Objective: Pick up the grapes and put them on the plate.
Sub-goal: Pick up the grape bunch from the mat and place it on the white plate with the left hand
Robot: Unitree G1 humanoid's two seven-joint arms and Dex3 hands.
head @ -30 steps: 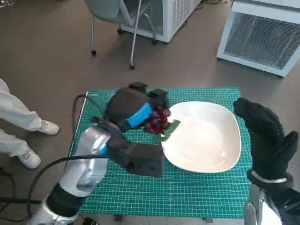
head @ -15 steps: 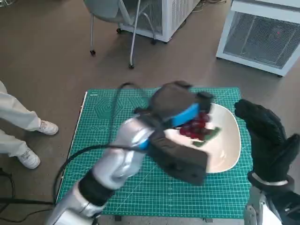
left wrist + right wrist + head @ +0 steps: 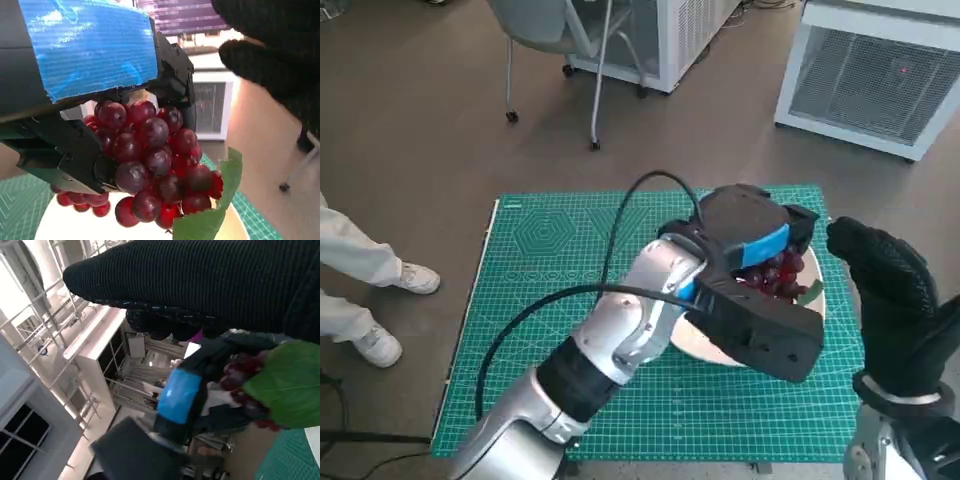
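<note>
Left hand [image 3: 752, 232] grips grapes [image 3: 778, 274], bunch hanging under fingers, leaf at low end. Bunch sits over far right part of plate [image 3: 692, 345], above surface, not resting as far as left wrist view shows: white plate below lowest berries. Long axis of bunch roughly vertical, so next move likely straight down, then release. Right hand [image 3: 885, 290] raised just beside plate's right edge, holds nothing, fingers look extended; near bunch, could get in the way. Left hand is the one doing the job.

Right robot hand [image 3: 885, 290] beside plate [image 3: 695, 345]
</note>
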